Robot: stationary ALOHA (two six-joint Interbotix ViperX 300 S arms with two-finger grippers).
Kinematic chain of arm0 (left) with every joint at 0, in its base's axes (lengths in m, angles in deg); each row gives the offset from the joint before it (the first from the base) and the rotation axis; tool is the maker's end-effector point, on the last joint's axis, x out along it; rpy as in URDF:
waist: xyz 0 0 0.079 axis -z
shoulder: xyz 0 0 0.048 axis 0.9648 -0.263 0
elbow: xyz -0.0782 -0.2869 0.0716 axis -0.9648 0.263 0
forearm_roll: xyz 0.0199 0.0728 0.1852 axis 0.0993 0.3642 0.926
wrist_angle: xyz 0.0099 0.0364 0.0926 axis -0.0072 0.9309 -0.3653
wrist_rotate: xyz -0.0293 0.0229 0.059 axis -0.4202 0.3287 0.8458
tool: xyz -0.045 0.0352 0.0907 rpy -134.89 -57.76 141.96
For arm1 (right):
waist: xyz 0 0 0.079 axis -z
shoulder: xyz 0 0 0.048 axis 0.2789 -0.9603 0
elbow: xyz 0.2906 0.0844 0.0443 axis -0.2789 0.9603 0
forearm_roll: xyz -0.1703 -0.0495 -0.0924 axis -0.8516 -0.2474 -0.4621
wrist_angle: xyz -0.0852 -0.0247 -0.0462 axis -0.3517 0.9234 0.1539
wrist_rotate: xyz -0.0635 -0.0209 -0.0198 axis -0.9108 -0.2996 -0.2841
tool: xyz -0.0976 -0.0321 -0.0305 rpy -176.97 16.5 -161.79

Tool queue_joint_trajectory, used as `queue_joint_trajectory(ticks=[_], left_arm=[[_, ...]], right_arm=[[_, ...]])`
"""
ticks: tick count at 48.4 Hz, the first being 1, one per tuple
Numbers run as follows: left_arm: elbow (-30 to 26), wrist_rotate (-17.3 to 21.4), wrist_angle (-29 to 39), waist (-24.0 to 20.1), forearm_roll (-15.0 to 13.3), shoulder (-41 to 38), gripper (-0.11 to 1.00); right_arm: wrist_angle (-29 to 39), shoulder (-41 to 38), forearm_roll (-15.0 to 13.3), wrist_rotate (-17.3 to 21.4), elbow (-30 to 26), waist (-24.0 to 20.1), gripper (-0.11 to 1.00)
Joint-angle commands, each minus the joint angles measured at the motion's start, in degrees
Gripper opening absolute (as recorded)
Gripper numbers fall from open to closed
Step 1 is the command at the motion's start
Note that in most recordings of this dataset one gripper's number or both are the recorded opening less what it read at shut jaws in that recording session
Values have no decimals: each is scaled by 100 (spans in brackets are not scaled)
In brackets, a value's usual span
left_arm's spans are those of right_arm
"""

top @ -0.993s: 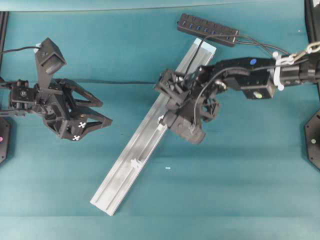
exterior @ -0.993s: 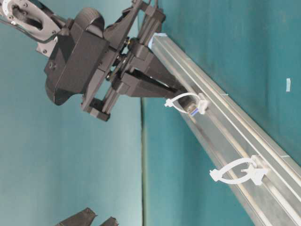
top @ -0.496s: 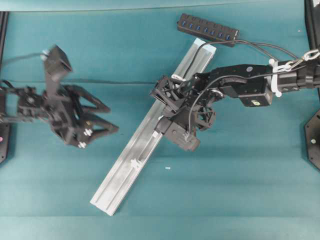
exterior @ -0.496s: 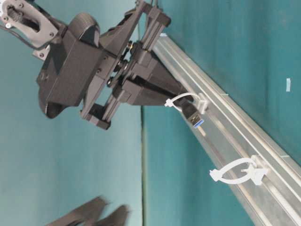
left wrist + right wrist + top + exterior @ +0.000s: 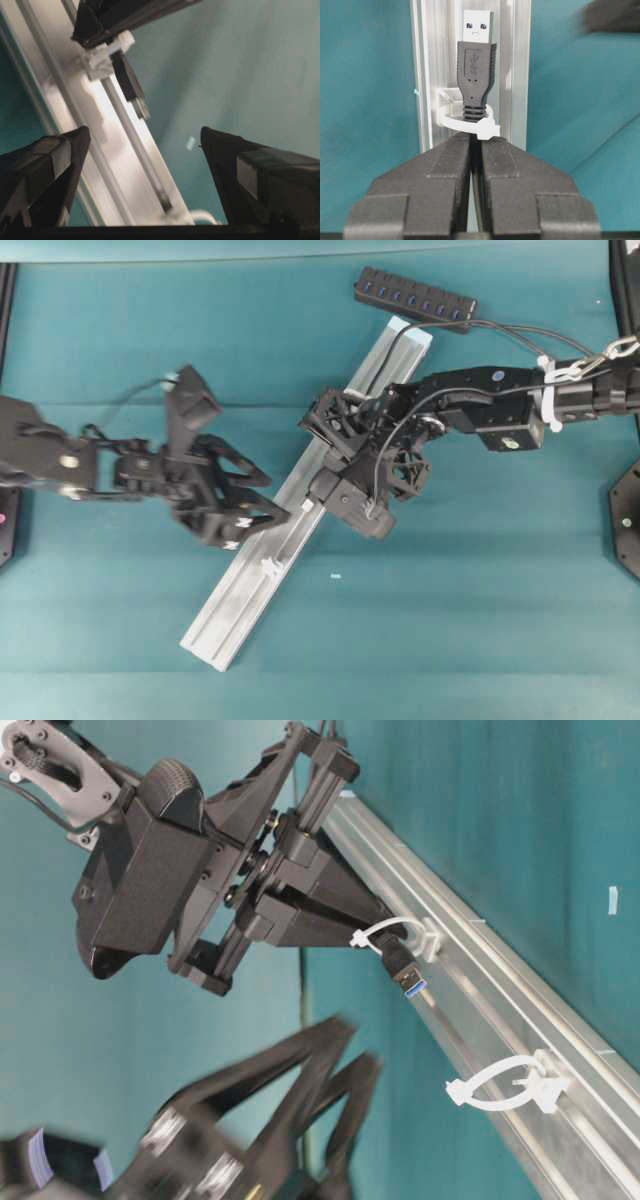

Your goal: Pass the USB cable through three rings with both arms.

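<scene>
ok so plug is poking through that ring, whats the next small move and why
Probably: bring the open left tool up around the USB plug and close on it. The plug already sticks out past the ring, while the right tool is shut on the cable behind the ring, so it likely cannot push further.

two arms (image 5: 150, 475), two visible rings (image 5: 395, 935), one rail (image 5: 270, 560)
</scene>
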Motion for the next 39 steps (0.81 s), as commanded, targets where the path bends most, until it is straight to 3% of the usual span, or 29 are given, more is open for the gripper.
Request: queue_joint_trajectory(ticks=[1,13,31,39], left_arm=[[-308,0,-97,-26,18,-264,96],[-791,9,-97,-114,18,-747,96],[-738,-9,-88,-141,18,-800,96],[-703,0,-70,-132,18,-791,85]], right_arm=[[-18,26,9,70,-62,0,6],[-9,26,0,70,-53,9,6],[-9,44,0,70,-18,18,6],[-35,44,0,70,-18,18,6]])
